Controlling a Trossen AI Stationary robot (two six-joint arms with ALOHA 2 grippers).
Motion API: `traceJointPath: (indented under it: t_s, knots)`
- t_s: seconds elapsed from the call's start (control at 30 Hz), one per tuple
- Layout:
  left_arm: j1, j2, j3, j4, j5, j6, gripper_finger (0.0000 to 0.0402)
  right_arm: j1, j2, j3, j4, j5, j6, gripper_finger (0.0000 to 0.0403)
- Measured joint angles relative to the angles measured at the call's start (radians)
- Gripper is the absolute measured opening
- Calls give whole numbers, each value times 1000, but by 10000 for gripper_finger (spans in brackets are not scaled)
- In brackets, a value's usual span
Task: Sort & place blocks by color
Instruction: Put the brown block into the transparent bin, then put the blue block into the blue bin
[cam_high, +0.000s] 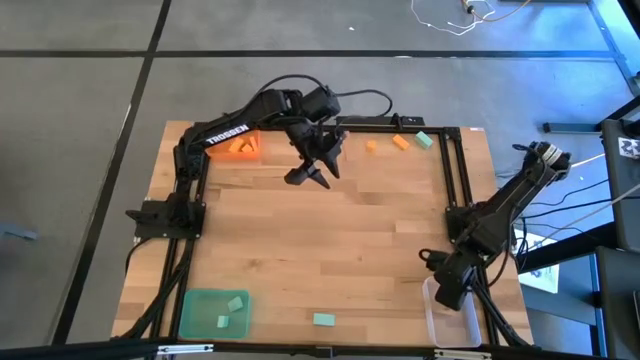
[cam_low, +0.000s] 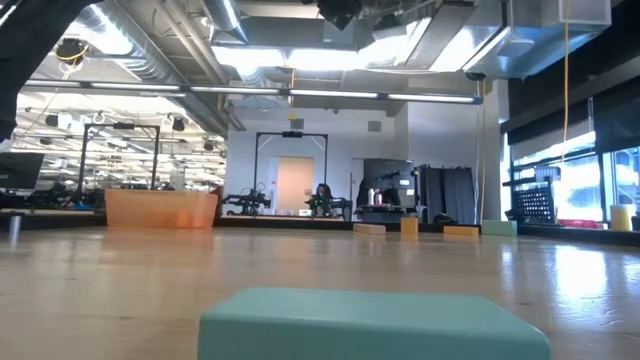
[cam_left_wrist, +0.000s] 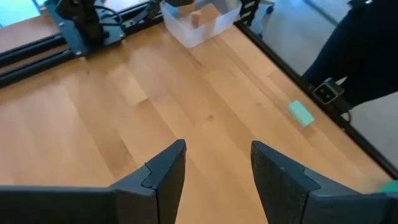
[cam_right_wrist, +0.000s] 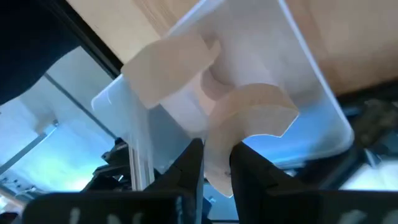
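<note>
Judged the blocks as light, stiff, smooth-faced, best pinched across short flat sides; seen small rectangular orange ones (cam_high: 401, 142) and a teal one (cam_high: 424, 140) at ca. 1 o'clock, a teal block (cam_high: 323, 320) at 6 o'clock; left gripper (cam_high: 318, 168) hung w/ fingers spread, empty; right gripper (cam_right_wrist: 216, 169) over clear tray (cam_high: 452, 328), fingers nearly pressed together, something between.

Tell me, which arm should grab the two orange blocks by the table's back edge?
Left. Its open left tool hovers close beside those orange blocks, with the orange tray on its other side. The right tool sits over the clear tray at the opposite edge.
</note>
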Motion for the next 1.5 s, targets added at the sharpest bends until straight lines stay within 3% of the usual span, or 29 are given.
traceJointPath:
  t_s: [0.23,0.4,0.7,0.93,1.03,1.2,1.37,1.5]
  knots:
    - [-6,-2,-2,-3,-25,-8,172,0,0,-101,98,-11,-3,58]
    - [-6,-2,-2,-15,-27,-11,172,0,0,-126,99,-21,-3,86]
    - [-5,-2,-2,-54,-32,-11,172,0,0,-139,101,-21,-3,94]
    - [-2,-2,-2,-71,-153,-33,172,-8,-10,-75,110,-81,-11,96]
    - [14,-2,-2,-71,-189,-86,172,-8,-38,-4,79,27,-32,96]
    - [42,-2,-2,-72,-294,-229,172,-8,-90,173,-100,394,-65,96]
    - [65,-2,-2,-80,-294,-344,172,-8,-104,339,-313,737,-76,96]
    - [68,-2,-2,-192,-248,-304,172,-28,-104,407,-388,874,-164,96]
